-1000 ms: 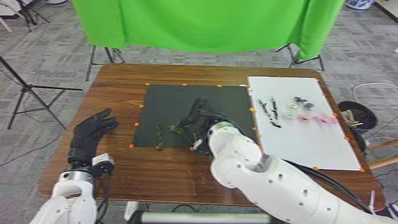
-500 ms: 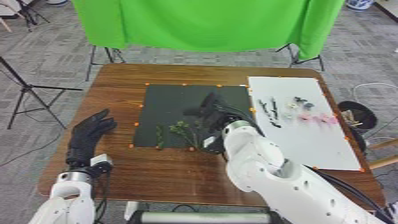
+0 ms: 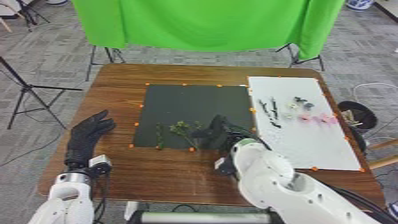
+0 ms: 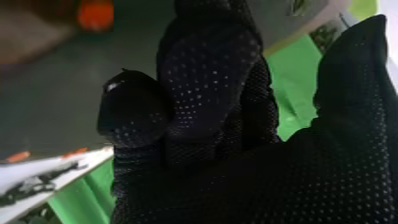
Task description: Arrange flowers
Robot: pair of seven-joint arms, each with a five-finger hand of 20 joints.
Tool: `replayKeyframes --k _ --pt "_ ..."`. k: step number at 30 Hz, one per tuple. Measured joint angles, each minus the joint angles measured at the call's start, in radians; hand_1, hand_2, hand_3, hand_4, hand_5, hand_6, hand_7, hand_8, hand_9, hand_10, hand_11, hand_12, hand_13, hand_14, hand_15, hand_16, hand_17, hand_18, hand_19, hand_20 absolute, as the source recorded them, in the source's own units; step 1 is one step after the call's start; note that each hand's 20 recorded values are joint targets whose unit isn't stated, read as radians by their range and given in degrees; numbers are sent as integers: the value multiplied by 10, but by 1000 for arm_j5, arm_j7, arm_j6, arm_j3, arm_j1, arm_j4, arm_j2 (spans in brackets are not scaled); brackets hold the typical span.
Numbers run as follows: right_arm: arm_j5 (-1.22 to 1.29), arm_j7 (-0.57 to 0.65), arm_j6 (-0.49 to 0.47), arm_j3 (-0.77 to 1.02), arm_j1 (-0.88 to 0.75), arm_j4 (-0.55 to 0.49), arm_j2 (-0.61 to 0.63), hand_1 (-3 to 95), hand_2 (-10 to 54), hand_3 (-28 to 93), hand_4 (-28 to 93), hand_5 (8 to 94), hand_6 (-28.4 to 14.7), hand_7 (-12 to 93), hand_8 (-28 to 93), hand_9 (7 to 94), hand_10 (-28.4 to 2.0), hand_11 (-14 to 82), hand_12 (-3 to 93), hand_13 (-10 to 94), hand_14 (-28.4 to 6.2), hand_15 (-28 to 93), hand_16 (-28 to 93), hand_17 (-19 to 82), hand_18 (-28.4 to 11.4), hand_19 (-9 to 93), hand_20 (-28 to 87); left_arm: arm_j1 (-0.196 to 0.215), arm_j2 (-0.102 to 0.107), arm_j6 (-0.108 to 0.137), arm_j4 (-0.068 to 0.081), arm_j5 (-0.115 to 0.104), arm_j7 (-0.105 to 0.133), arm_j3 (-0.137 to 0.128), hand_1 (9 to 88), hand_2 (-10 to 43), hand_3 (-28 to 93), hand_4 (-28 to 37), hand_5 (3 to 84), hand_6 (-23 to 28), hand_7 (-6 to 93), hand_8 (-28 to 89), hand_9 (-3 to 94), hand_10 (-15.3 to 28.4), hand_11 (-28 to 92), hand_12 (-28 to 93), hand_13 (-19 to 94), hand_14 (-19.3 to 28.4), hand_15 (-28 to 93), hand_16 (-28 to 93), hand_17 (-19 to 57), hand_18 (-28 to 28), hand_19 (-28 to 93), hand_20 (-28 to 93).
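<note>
Right hand [image 3: 218, 132] hangs at the near right part of the dark mat [image 3: 182, 102], open, fingers loosely bent, thumb apart, nothing gripped. Left hand [image 3: 86, 136] open at the table's left, fingers forward. Green sprigs [image 3: 182, 131] on the mat, left of the right hand. Pink flowers [image 3: 330, 119] on the white board [image 3: 311, 150]. Black bin [image 3: 369, 121] beside the table, pale stuff inside.

From right wrist camera I see right hand [image 4: 258, 185], thumb apart from fingers; beyond, dark mat [image 4: 53, 105], orange marker [image 4: 95, 16], white sheet [image 4: 16, 173], green cloth [image 4: 290, 75].
</note>
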Motion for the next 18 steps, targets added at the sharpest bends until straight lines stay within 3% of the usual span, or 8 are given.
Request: replayKeyframes --k 5,18 --pt "27 3 -14 -13 0 -13 -3 236 49 624 -102 828 -76 206 -85 937 -159 285 160 937 -52 536 128 777 -46 919 14 0 0 -1 0 0 -3 0 227 -27 729 -283 507 41 120 -79 518 147 196 86 449 169 228 -50 105 111 74 156" --pt "92 3 -21 -16 -1 -20 -21 236 57 620 -103 828 -76 204 -85 937 -161 284 159 937 -52 533 129 776 -47 930 -22 -1 2 -4 0 1 -9 1 226 -25 728 -283 508 42 120 -79 518 147 196 86 449 170 228 -50 103 112 74 156"
